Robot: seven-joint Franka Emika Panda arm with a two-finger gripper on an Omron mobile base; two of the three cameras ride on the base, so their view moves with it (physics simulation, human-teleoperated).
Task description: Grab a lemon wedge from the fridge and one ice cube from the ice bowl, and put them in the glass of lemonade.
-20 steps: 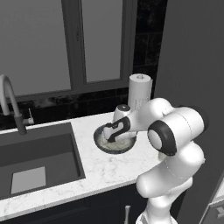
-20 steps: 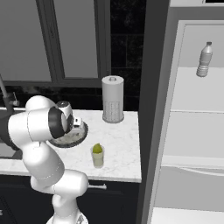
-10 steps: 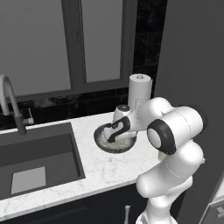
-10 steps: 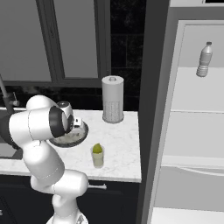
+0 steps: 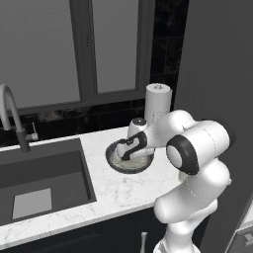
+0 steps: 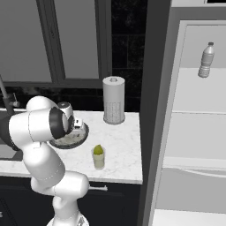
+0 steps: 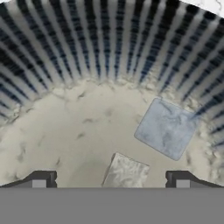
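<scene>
White marble counter [image 5: 123, 185] carries the round, shallow dark grey ice bowl with ribbed inner wall [image 5: 114, 150] near its back edge, between the sink's right rim and the tall white perforated paper-towel roll [image 5: 157, 103], which stands at the back right corner. The two-finger gripper [image 5: 128, 149] is lowered into the bowl with its jaws spread wide and an ice cube between them, not gripped. In the hand view the dark fingertips [image 7: 39, 180] stand far apart over the bowl's pale sandy floor; a pale blue-grey square ice cube [image 7: 166, 128] lies toward the ribbed wall, and a smaller whitish cube [image 7: 126, 172] sits between the tips, touching neither. The small clear tumbler of pale yellow lemonade [image 6: 99, 157] stands near the counter's front edge, just right of the bowl and apart from it, with a yellow-green lemon wedge [image 6: 98, 149] resting in its mouth. The tall grey fridge [image 6: 194, 132] stands open beside the counter's right end; a clear plastic bottle [image 6: 205, 60] is upright on its upper white shelf.
</scene>
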